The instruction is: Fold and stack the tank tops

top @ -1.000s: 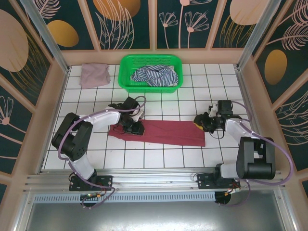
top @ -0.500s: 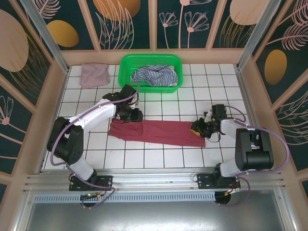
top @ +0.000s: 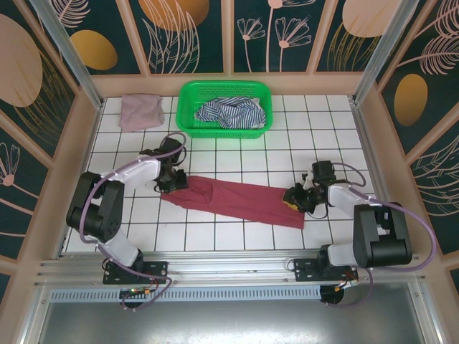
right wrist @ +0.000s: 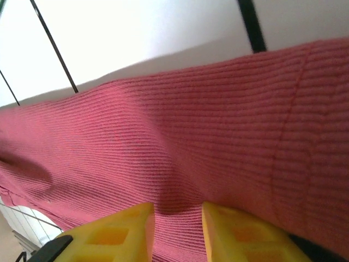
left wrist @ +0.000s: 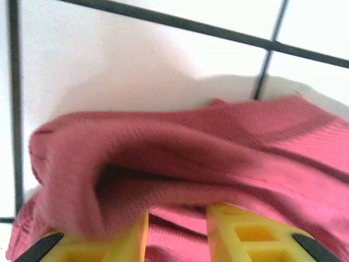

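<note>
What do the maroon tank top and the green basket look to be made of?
Maroon tank top: soft ribbed knit fabric, matte. Fine parallel ribs and a stitched seam show close up, and it bunches limply. The fibre cannot be told. Green basket: probably moulded plastic with a slight sheen, judging by its uniform bright colour, its shape-holding rim and its perforated-looking walls.

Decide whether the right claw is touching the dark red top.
Touching. The right wrist view shows the dark red top lying nearly smooth under the right claw, with the tips of its parted fingers resting on the cloth.
</note>
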`<state>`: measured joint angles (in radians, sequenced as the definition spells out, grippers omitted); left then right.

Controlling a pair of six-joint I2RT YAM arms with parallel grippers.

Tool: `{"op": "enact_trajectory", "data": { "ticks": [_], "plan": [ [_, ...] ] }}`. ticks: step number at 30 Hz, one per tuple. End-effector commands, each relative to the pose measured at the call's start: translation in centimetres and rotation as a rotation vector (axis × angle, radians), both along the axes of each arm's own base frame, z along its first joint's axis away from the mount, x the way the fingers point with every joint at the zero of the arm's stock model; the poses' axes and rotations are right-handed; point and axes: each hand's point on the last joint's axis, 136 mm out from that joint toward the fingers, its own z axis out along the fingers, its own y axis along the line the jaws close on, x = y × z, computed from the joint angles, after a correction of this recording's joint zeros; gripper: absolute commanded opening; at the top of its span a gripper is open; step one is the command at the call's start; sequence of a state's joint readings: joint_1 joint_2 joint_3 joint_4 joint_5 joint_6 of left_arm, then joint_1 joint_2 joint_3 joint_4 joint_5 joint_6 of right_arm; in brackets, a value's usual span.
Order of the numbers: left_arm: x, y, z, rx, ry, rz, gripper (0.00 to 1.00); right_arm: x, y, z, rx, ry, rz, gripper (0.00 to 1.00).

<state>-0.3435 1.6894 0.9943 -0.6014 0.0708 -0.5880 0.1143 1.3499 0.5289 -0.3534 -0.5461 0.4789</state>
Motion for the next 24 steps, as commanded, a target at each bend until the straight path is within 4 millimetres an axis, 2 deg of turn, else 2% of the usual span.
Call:
{"op": "enact_trajectory", "data": {
  "ticks": [1,5,8,13,15,17,20,23,24],
  "plan": [
    [1.2,1.2,-1.5,0.047,0.017,-0.035,0.34,-4.2,0.2,-1.7,-0.048,0.157,-0.010,0.31],
    [2.0,2.2,-3.2,0.085,0.051,-0.073,0.32,-6.0,2.0,-1.3,-0.018,0.157,0.017,0.31],
    [4.2,3.0,-3.6,0.159,0.043,-0.122,0.31,-7.5,4.1,-0.9,0.018,0.148,0.069,0.32],
    [7.8,4.5,-3.0,0.295,0.022,-0.178,0.31,-9.3,7.6,0.0,0.059,0.121,0.183,0.33],
    [9.1,4.8,-2.7,0.320,-0.008,-0.181,0.32,-9.6,9.4,1.0,0.090,0.097,0.225,0.35],
    [10.5,4.7,-2.2,0.336,-0.034,-0.182,0.33,-9.2,10.7,2.1,0.116,0.053,0.254,0.36],
    [12.3,5.1,-1.2,0.381,-0.068,-0.172,0.34,-7.4,11.4,4.1,0.087,-0.034,0.313,0.36],
    [13.2,5.7,0.1,0.424,-0.102,-0.156,0.35,-5.1,10.3,5.9,0.015,-0.106,0.316,0.38],
    [13.6,5.7,0.8,0.423,-0.124,-0.142,0.36,-4.4,9.7,6.3,-0.001,-0.118,0.292,0.42]
  ]
}}
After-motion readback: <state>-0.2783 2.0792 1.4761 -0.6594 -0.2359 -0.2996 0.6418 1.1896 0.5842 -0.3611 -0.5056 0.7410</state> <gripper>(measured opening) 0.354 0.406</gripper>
